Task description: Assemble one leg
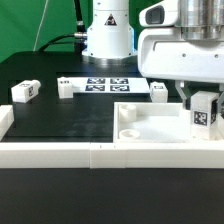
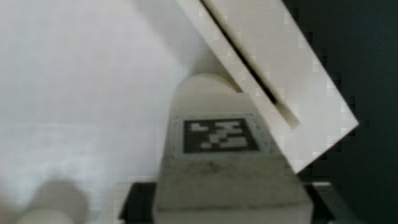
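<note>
My gripper is shut on a leg, a small white blocky peg with a black-and-white tag facing the camera. It holds the leg upright over the right part of the large white recessed panel, near its right rim. In the wrist view the leg fills the middle between my gripper's dark fingers, its tag up, with the panel's flat floor and raised rim beyond it. Whether the leg touches the panel cannot be told.
Three more white legs lie on the black table: one at the exterior view's left, one near the marker board, one behind the panel. The marker board lies before the robot base. A white wall runs along the front.
</note>
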Controlling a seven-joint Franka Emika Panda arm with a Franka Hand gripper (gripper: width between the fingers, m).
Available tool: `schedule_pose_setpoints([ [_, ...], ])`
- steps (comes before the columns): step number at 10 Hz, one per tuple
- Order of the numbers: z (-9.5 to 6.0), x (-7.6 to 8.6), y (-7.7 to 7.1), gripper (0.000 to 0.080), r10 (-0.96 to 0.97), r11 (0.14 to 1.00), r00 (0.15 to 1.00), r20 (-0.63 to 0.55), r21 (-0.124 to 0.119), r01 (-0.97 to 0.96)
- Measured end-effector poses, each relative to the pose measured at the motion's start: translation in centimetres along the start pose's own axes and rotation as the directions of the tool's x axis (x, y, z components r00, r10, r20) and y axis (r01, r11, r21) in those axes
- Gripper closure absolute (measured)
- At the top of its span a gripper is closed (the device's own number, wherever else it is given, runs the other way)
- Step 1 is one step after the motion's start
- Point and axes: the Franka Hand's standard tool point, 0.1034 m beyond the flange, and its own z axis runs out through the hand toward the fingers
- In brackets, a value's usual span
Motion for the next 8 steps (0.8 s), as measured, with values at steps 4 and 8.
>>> schedule_pose_setpoints([
  [4, 0.13, -0.32, 0.02, 0.0508, 0.496, 0.868, 0.868, 0.031, 0.01, -0.496],
  [8, 0.19, -0.58, -0.13, 0.0508, 0.851, 0.522, 0.52, 0.071, -0.006, -0.853],
])
